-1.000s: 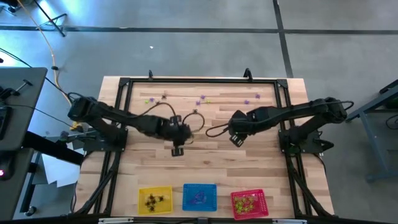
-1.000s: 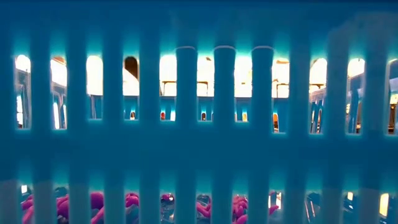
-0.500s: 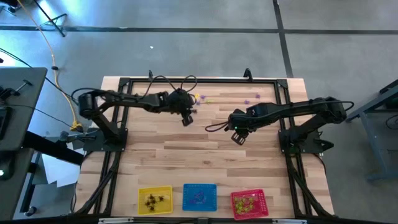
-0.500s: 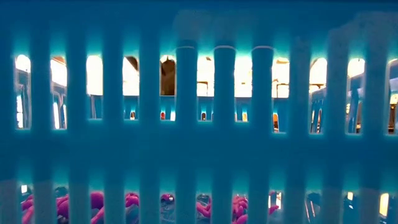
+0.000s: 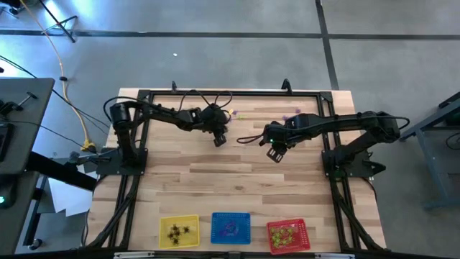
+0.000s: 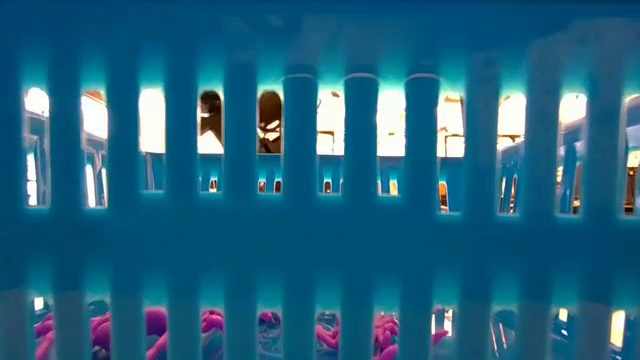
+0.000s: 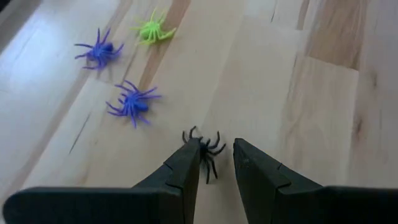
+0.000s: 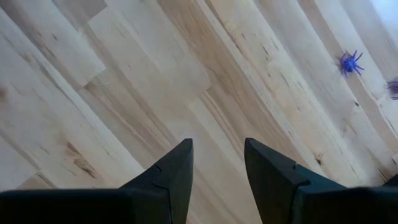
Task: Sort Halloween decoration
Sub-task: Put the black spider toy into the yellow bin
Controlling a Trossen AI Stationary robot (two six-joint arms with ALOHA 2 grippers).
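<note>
Left wrist view puts our left gripper (image 7: pixel 215 163) low over the desk's far edge, fingers open with a black spider (image 7: pixel 204 148) lying between their tips. Two purple spiders (image 7: pixel 132 103) and a yellow-green spider (image 7: pixel 153 29) lie near it on the wood. We judge these trinkets light, springy-legged and prone to skid, so we would pinch across the body, not the legs. Our right gripper (image 8: pixel 217 163) hangs open over bare wood nearby, another purple spider (image 8: pixel 351 63) farther off
</note>
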